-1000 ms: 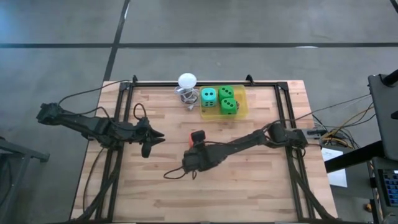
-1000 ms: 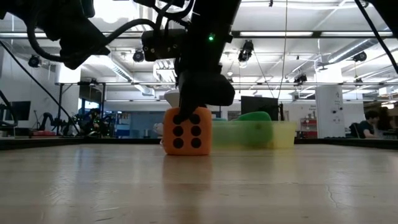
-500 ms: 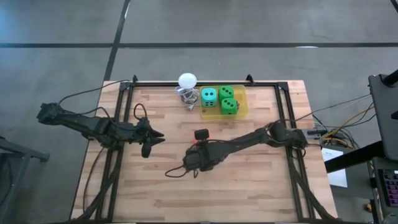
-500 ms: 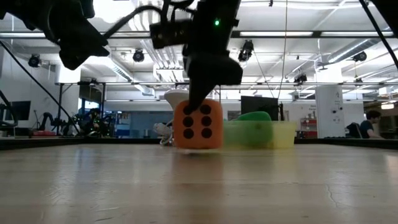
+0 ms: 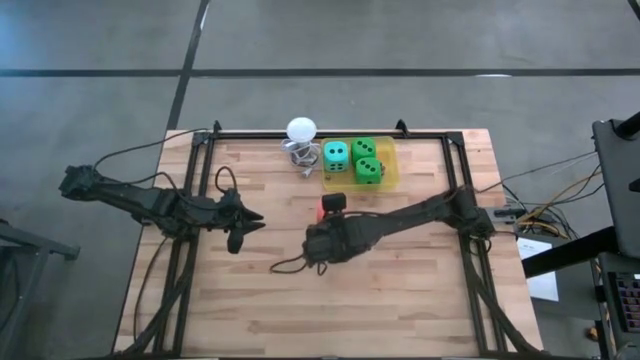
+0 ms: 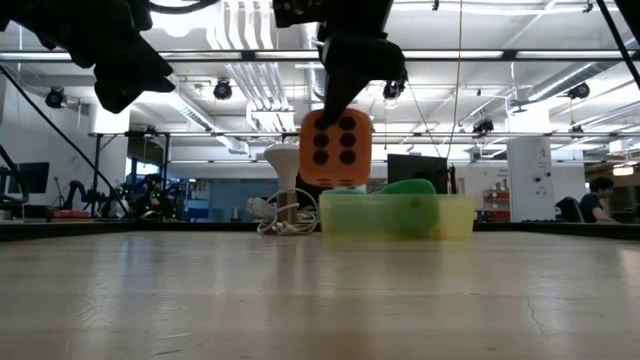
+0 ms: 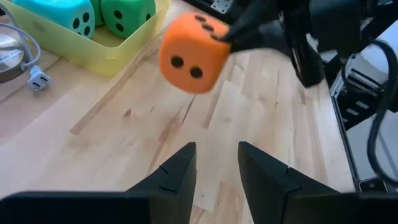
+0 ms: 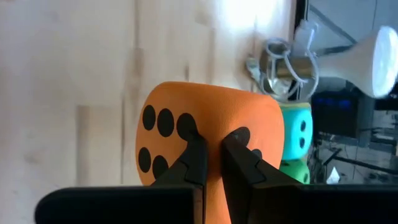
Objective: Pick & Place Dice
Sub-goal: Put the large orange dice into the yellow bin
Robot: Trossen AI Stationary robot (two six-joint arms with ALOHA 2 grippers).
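An orange-red die with black pips hangs in the air above the wooden table, with my right gripper shut on it from above. The same die also shows in the left wrist view. A teal die and two green dice sit in a yellow tray at the table's far edge. My left gripper waits open over the table's left part, nothing between its fingers. My right gripper pinches a bit of the die's soft upper edge between its two fingers, which stand almost together, so the foam is dented in there. The fingers slant down from above. The die hangs below them, slightly tilted, lifted clear of the table.
A white lamp bulb in a socket base with a loose cord stands just left of the tray. A dark frame runs along the table's far edge and sides. Bare wood lies toward the near edge.
My right gripper has risen and gone a little toward the yellow tray, carrying the orange-red die. The die stood on the table a second ago and now hangs clear above it, slightly turned.
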